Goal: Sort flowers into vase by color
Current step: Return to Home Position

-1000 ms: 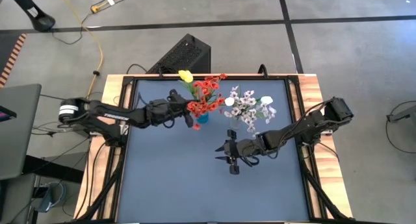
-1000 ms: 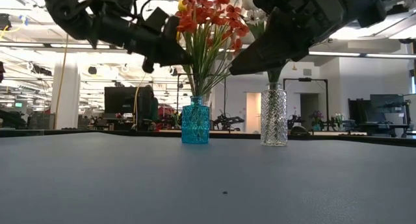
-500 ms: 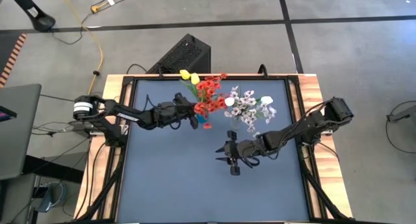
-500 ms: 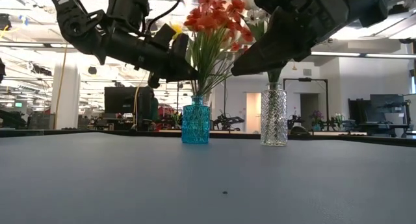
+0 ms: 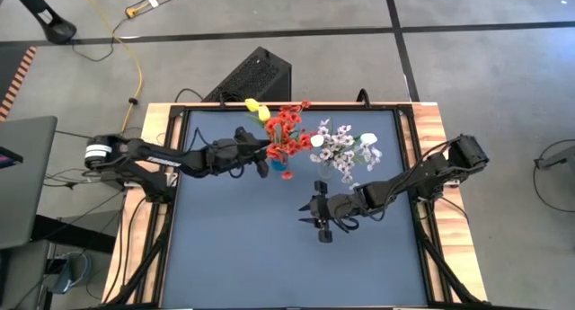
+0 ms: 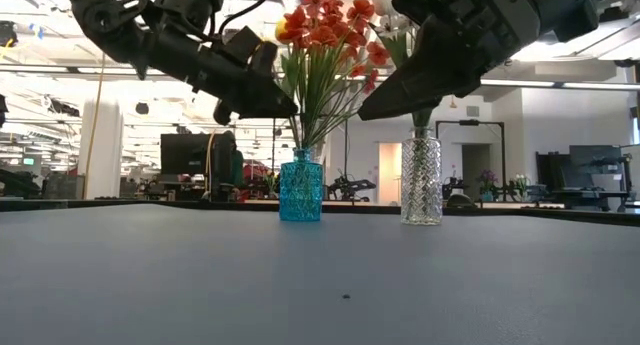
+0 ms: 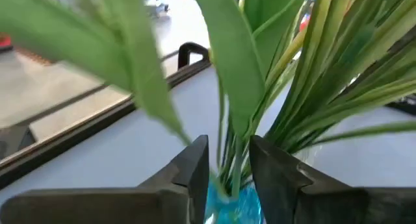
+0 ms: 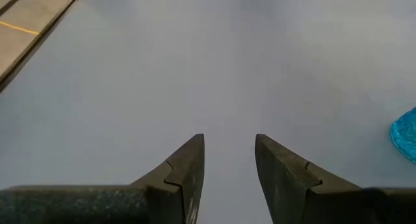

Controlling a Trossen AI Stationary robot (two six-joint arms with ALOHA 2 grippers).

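Observation:
Red flowers (image 5: 286,130) and yellow tulips (image 5: 256,108) stand with their green stems in a blue glass vase (image 6: 300,190) at the table's far middle. To its right, white tulips and white-pink sprays (image 5: 346,148) stand in a clear glass vase (image 6: 421,180). My left gripper (image 7: 227,149) comes level from the left, open, its fingers on either side of the stems (image 7: 229,165) just above the blue vase's mouth. Whether they touch the stems does not show. My right gripper (image 8: 229,146) hangs open over bare table, nearer than the vases.
The near half of the blue-grey table top (image 5: 269,256) lies bare. A raised black frame rail (image 5: 175,166) runs around the table. A black box (image 5: 256,76) stands beyond the far edge and a laptop (image 5: 27,180) lies off the left side.
My left gripper has pushed a little toward the blue vase and down, then drawn back toward the table's left. The red and yellow bunch has swayed to the right with it and come back, its stems staying in the vase.

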